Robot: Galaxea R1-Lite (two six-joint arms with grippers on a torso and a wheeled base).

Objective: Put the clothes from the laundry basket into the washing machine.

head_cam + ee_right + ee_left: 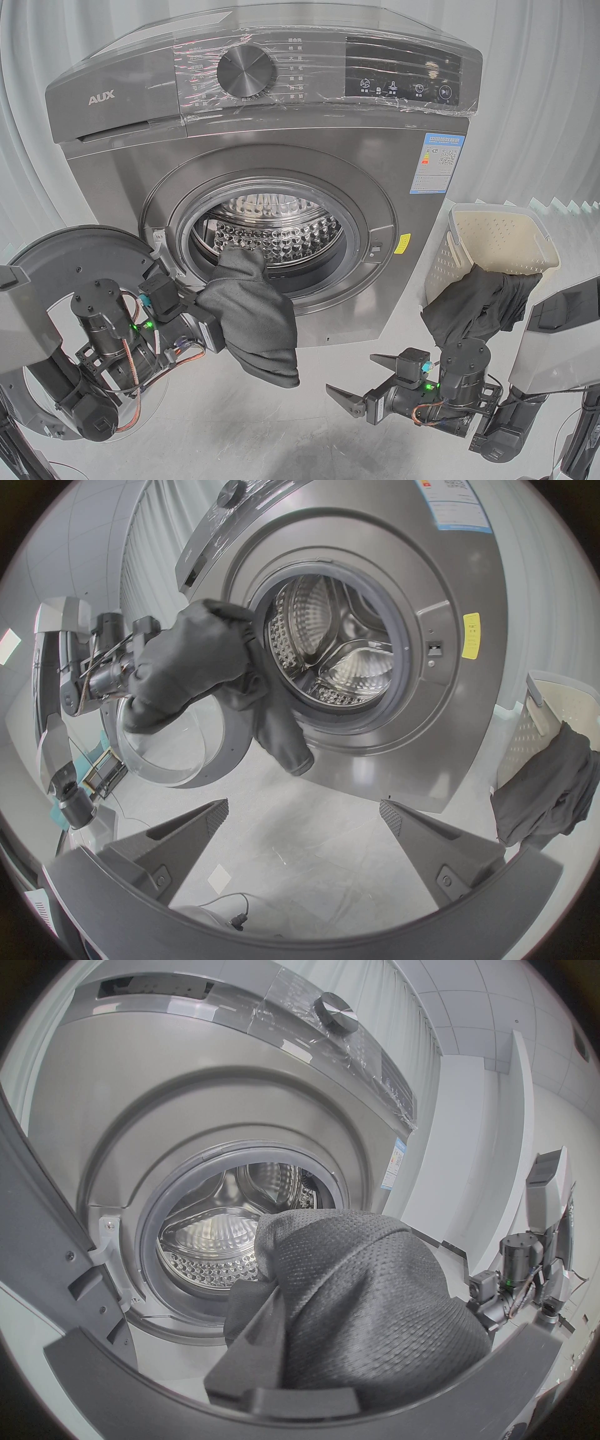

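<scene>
Left hand (337,1360) mostly buried under the dark garment (256,312), laundry basket (562,717) cut off at the right wrist view's edge, its bottom masked by draped clothes (481,306), open door (94,250) partly behind the left arm.

Washing machine (262,156) stood on floor (250,425), centre, front toward robot. Door (75,262) swung out at machine's left. Drum (275,231) lay behind round opening. Left end effector (209,325) sat before opening's lower left, between door and opening. Garment (256,312) hung over it, upper end at opening's rim, lower end dangling before machine front. Laundry basket (500,237) stood on floor just right of machine. Second garment (481,303) draped over basket's near rim, spilling outside. Right end effector (351,375) hovered low before machine's lower right corner, left of basket, apart from both garments.
</scene>
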